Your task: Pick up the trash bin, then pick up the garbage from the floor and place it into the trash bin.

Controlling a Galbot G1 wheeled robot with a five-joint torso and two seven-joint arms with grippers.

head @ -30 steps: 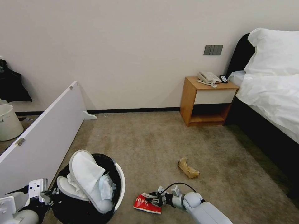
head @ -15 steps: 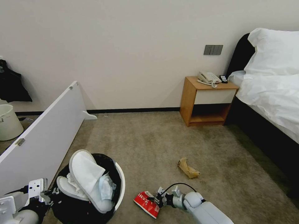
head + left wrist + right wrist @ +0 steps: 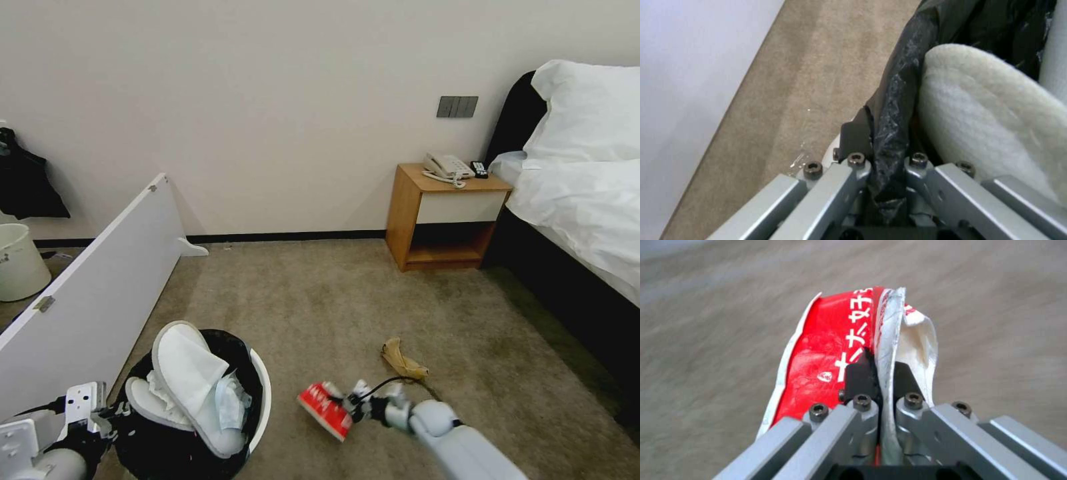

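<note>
trash bin (image 3: 257, 400) is held up off the floor (image 3: 320, 300) at 7 o'clock in the head view, two white slippers (image 3: 190, 373) inside. left gripper (image 3: 882, 166) is clamped on its black-bagged rim. right gripper (image 3: 351, 407), at 6 o'clock, pinches the red snack packet (image 3: 325, 410) above the carpet. brown paper bag (image 3: 402, 362) lies at 5 o'clock.

The black-lined trash bin (image 3: 257, 407) holds two white slippers (image 3: 190, 373) (tissues too). A red snack packet (image 3: 325, 409) hangs tilted above the carpet (image 3: 320, 300). A brown paper bag (image 3: 402, 361) lies beyond.
</note>
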